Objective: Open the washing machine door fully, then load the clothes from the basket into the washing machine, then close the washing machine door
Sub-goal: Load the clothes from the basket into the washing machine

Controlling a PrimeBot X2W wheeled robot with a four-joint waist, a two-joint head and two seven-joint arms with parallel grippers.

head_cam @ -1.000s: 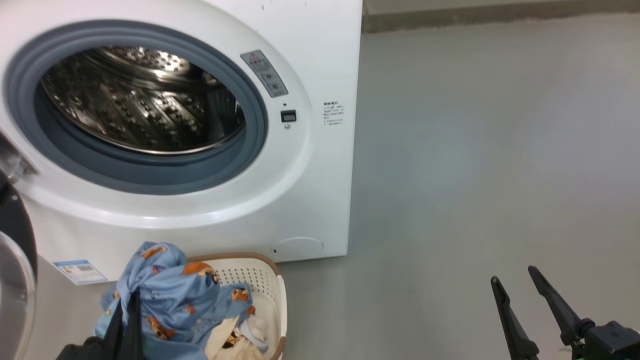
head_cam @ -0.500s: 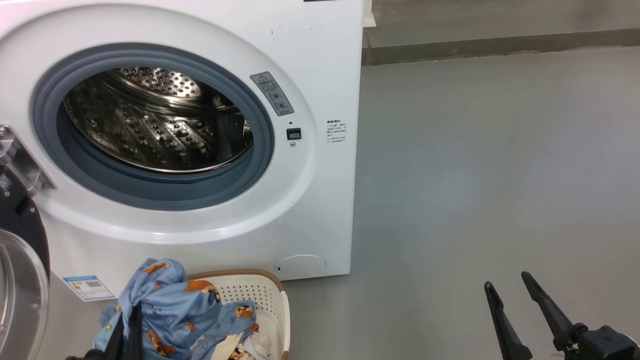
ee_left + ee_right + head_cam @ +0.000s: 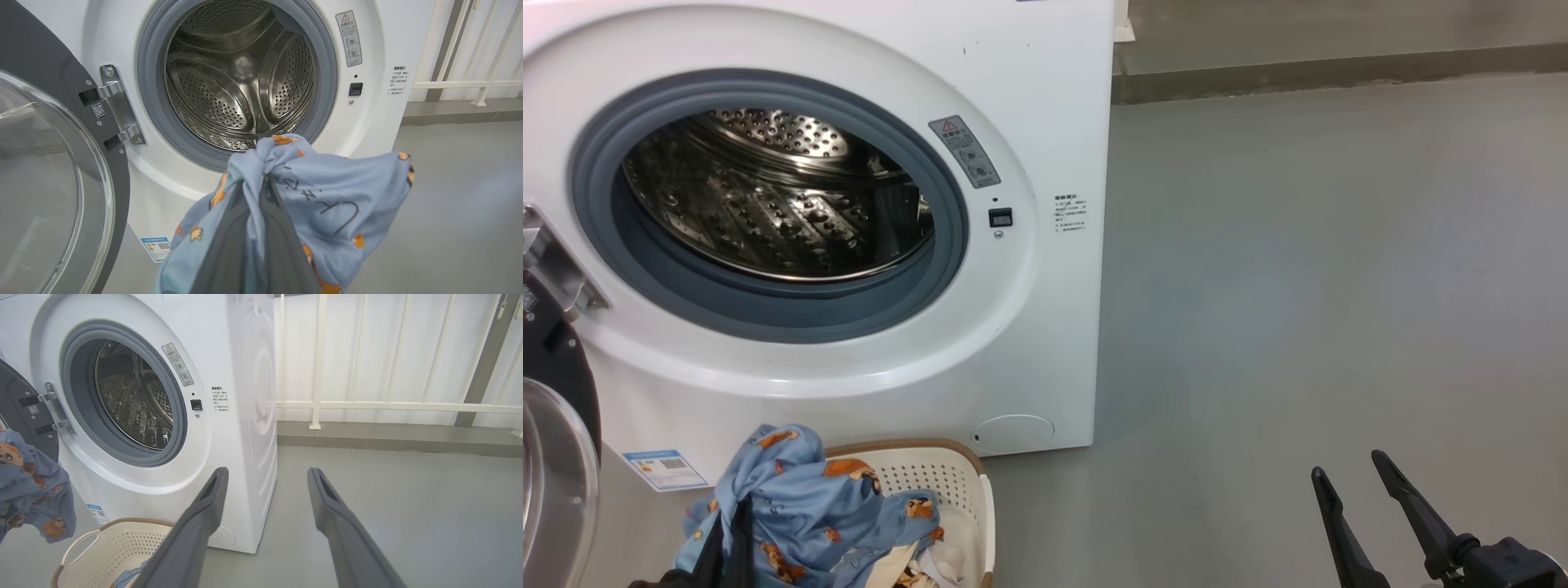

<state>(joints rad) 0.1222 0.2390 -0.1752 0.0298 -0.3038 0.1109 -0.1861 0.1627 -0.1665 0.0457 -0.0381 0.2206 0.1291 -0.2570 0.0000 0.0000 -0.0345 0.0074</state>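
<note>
Clothes (image 3: 327, 196) leaving basket (image 3: 947, 482)
Head view is tilting up toward the washing machine (image 3: 1029, 327); left gripper's (image 3: 265, 179) jaws are pinching them for loading, right gripper's (image 3: 266, 470) jaws are gaping.

The grey floor (image 3: 1298, 286) carries the washing machine (image 3: 1045, 343) at ten o'clock and the basket (image 3: 956, 482) at seven o'clock, just in front of it.
</note>
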